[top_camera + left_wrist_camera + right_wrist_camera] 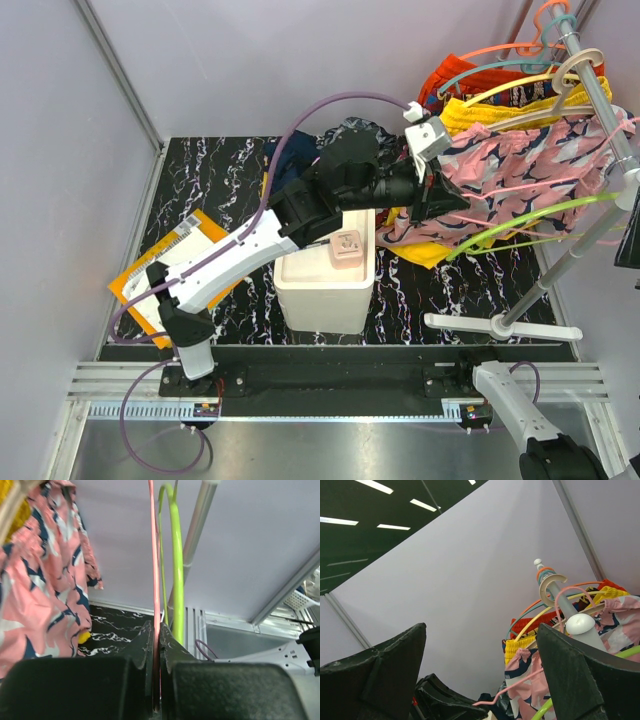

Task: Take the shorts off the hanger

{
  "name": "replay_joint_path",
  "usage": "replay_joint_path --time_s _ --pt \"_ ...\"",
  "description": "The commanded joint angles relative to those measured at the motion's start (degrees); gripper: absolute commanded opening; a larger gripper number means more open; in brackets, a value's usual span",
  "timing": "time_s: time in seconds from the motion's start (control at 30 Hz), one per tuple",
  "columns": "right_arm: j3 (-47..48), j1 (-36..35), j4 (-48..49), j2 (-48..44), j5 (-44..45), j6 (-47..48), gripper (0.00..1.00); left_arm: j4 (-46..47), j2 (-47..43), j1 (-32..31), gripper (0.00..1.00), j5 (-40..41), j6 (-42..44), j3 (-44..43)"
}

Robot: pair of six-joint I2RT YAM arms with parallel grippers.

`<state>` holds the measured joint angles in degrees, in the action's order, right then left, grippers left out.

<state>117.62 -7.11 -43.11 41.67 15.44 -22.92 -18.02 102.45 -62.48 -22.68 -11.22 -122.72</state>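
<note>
My left gripper [447, 205] reaches into the clothes rack and is shut on a thin pink hanger [155, 580], whose wire runs up between the fingers [145, 645]. Pink-and-navy floral shorts [520, 165] hang just beside it, at the left of the left wrist view [40, 585]. A heap of dark cloth [350, 135], charcoal and navy, lies on the table behind the left arm, partly hidden; its print is hard to make out. My right gripper [480, 630] is open and empty, pointing at the rack from the right.
A lime green hanger [175, 580] hangs next to the pink one. Yellow and red garments [490, 105] hang farther along the metal rail [595, 95]. The rack's foot [500, 325] stands at the front right. A white box [322, 290] and an orange envelope [180, 262] lie below the left arm.
</note>
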Motion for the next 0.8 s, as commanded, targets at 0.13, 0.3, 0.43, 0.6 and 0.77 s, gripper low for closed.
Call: replay_joint_path --time_s 0.13,0.3,0.43,0.6,0.77 --pt "-2.83 0.08 0.92 0.43 -6.81 -0.29 0.98 8.18 -6.65 -0.63 0.0 -2.81 1.12 9.58" --pt "-7.49 0.08 1.63 0.08 -21.2 0.24 0.98 6.16 -7.88 -0.63 0.05 -1.68 0.85 10.74" --pt "-11.36 0.17 1.54 -0.8 -31.5 -0.81 0.99 5.45 -10.25 -0.54 0.49 0.35 0.33 12.93" --pt "-17.59 0.08 2.06 -2.47 -47.12 -3.27 1.0 3.52 -15.34 -0.45 0.61 3.95 1.03 15.66" --pt "-26.73 0.08 4.26 -7.03 -58.65 -8.18 1.0 2.64 -22.99 -0.45 0.65 6.68 1.12 23.12"
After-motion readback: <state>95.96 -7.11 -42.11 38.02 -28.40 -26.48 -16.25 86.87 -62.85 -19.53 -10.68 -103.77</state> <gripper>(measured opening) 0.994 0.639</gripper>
